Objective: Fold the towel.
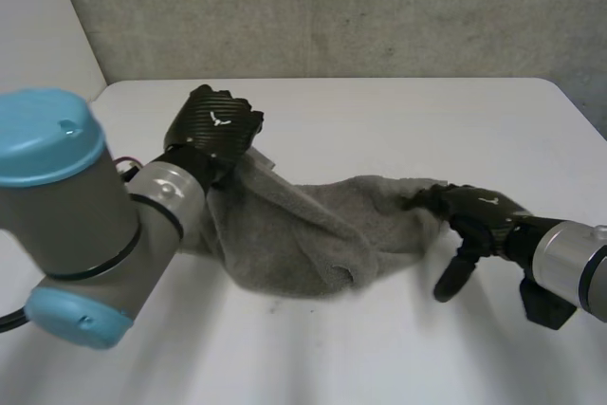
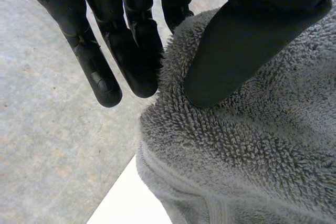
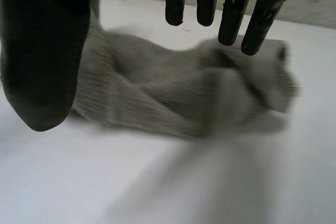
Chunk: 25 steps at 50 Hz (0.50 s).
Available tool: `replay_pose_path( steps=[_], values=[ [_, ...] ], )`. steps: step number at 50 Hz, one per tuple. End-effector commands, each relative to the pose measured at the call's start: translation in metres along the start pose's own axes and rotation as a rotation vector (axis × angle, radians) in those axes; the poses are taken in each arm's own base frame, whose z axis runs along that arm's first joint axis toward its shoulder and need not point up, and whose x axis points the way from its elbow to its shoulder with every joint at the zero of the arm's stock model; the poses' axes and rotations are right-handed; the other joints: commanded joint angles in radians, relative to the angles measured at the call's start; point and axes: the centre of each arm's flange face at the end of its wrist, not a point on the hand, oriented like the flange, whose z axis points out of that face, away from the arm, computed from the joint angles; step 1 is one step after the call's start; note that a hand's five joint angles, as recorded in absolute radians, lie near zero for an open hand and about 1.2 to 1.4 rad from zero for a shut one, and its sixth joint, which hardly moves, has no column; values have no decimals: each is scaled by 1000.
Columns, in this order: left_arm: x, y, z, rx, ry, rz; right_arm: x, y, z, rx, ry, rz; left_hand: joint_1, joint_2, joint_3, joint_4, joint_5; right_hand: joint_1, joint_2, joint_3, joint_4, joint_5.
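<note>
A grey terry towel [image 1: 313, 234] lies bunched across the middle of the white table. My left hand [image 1: 213, 130] holds its left end raised above the table. In the left wrist view the thumb [image 2: 236, 51] pinches the towel's [image 2: 252, 150] edge against the fingers [image 2: 126, 51]. My right hand [image 1: 474, 215] is at the towel's right end, low over the table, fingers straight and spread. In the right wrist view the towel [image 3: 184, 98] lies just beyond the fingertips [image 3: 231, 19], with nothing held between thumb and fingers.
The white table [image 1: 379, 111] runs back to a grey wall [image 1: 332, 7]. Its far edge lies behind the towel. My left arm's large grey joint with the blue cap [image 1: 57, 206] fills the near left.
</note>
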Motion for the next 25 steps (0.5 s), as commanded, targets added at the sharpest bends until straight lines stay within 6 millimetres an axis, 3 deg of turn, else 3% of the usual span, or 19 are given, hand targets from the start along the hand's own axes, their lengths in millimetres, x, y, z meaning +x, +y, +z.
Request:
replay_pose_path(
  steps=[1,5,13,25],
  values=[
    [-14,-14,-25,18,-61,-49,-21,2,13,-7,-107,111,205,181,180,180,198,-52,-74,-67,-82,-55],
    [-21,-21,-34,36,-86,-63,-28,4,27,-20,-124,159,205,181,180,180,198,-52,-74,-67,-82,-55],
    [-52,-43,-47,106,-182,-72,-48,10,51,-61,-161,216,205,181,180,180,198,-52,-74,-67,-82,-55],
    [-68,-75,-72,221,-233,-86,-93,-13,68,25,-213,227,205,181,180,180,198,-52,-74,-67,-82,-55]
  ],
)
